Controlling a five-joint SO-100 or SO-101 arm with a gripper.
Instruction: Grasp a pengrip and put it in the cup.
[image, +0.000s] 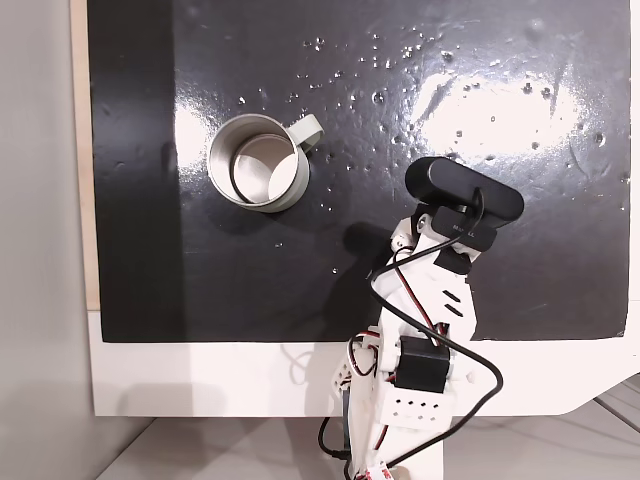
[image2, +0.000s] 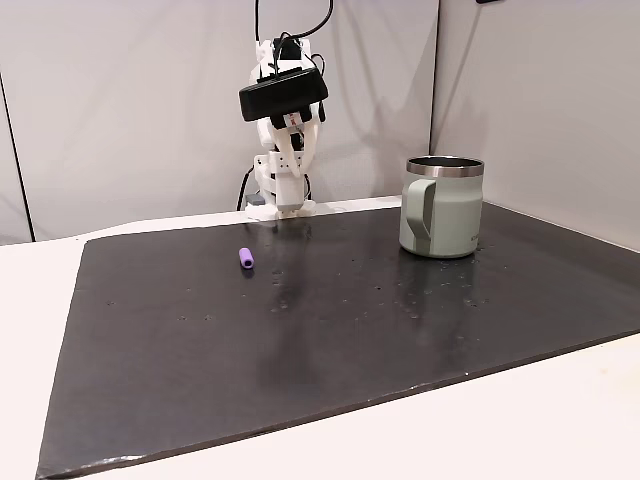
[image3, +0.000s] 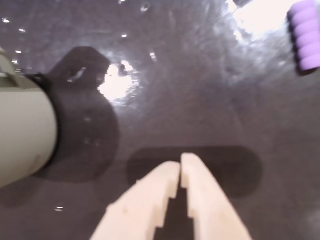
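The purple ribbed pengrip (image2: 245, 260) lies on the black mat in a fixed view, left of the cup and in front of the arm. In the wrist view the pengrip (image3: 306, 39) sits at the top right edge, well away from my fingers. The pale grey-white cup (image: 258, 162) stands upright on the mat with its handle to the upper right; its side wall fills the left of the wrist view as the cup (image3: 22, 140). My gripper (image3: 180, 167) hovers above the bare mat between them, shut with its tips touching and nothing held.
The black mat (image2: 330, 340) covers most of the white table (image: 200, 380). A black webcam (image: 463, 190) rides on the folded arm, with cables trailing to the base at the table's edge. Walls stand close behind the arm and the cup.
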